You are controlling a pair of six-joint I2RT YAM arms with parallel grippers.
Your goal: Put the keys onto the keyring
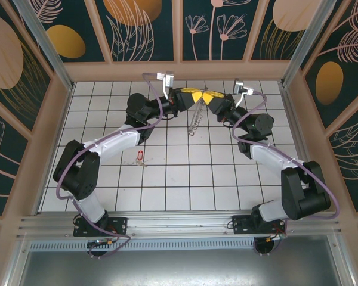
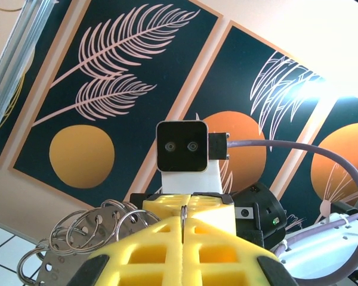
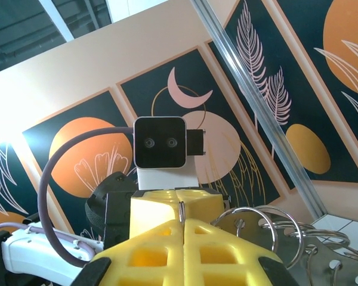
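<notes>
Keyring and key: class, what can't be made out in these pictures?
- Top view: the key is too small to show its teeth.
- Top view: the keyring hangs as a blur, pieces uncountable.
- Left wrist view: the left tool hides much of the keyring; the bottom edge crops it.

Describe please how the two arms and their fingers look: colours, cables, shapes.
The left arm and right arm have white links and black joints. A lilac cable loops along each. The fingers are yellow blocks with square cut-outs. Each wrist carries a black square camera with two lenses, on a white mount.
</notes>
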